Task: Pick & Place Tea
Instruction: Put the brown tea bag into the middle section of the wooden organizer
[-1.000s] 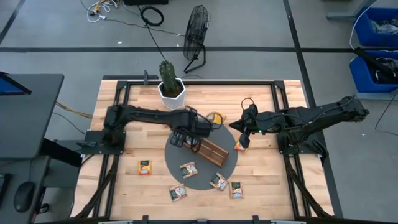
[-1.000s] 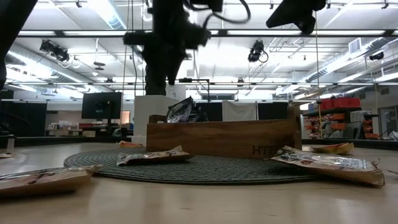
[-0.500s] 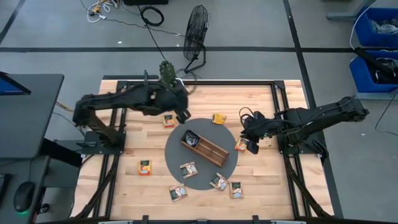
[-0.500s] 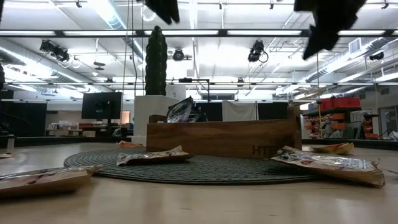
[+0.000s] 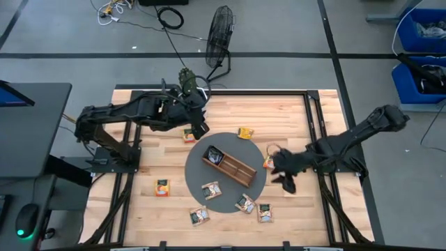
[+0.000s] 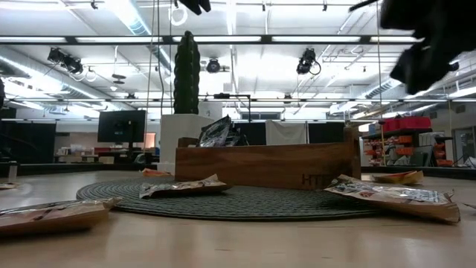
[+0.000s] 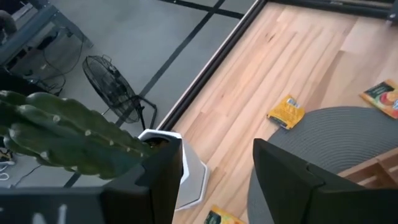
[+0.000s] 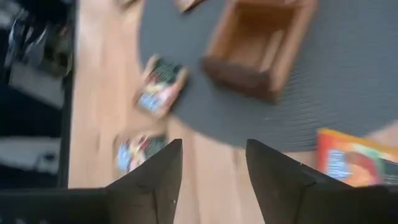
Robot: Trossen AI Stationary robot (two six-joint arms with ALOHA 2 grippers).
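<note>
A brown wooden tray stands on a round grey mat, with a dark tea packet in its left compartment. Other tea packets lie flat around it: orange ones and several more along the mat's near edge. My left gripper hangs open, high up beside the cactus. My right gripper is open above the table off the mat's right rim, on the near side of the orange packet.
The cactus in its white pot stands at the table's far edge, close under my left arm. A black fan stands on the floor beyond. Bare wood lies toward the table's near right corner.
My left gripper has risen from over the tray and drawn back toward the far left, up beside the cactus, turning as it went; the dark packet stays in the tray. My right gripper has sunk and gone toward the near edge, past the orange packet.
</note>
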